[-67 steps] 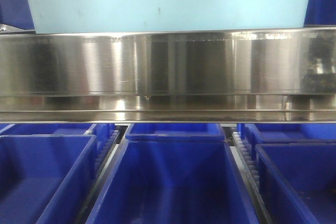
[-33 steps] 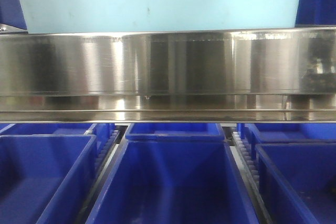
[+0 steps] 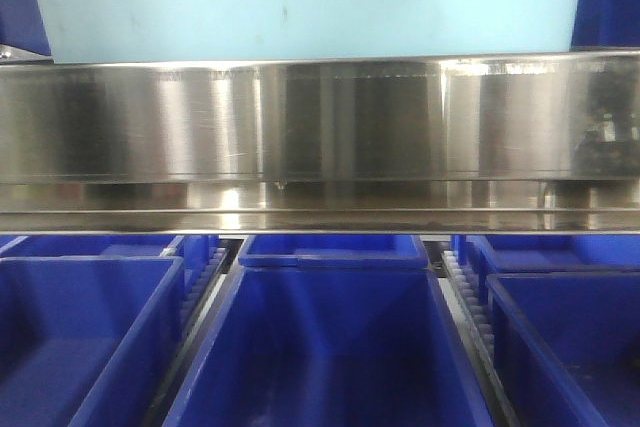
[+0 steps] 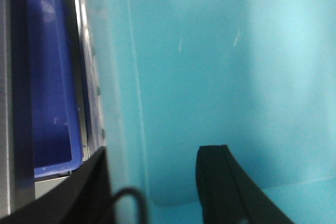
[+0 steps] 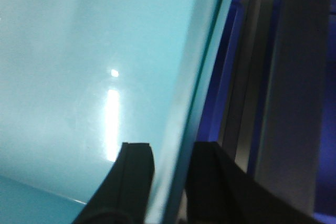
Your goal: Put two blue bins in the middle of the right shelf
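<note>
Brushed-steel shelf (image 3: 320,117) under smooth pale cyan bin (image 3: 300,2), long axis sideways; right hand (image 5: 172,150) pinches wall, left hand (image 4: 157,153) straddles it, grip unclear.

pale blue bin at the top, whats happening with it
Both arms have the pale blue bin between them. The right gripper has its fingers pinched on one side wall. The left gripper straddles the opposite wall, though how tightly is unclear. The bin shows just above the steel shelf edge, with dark blue bins on the level below.
</note>
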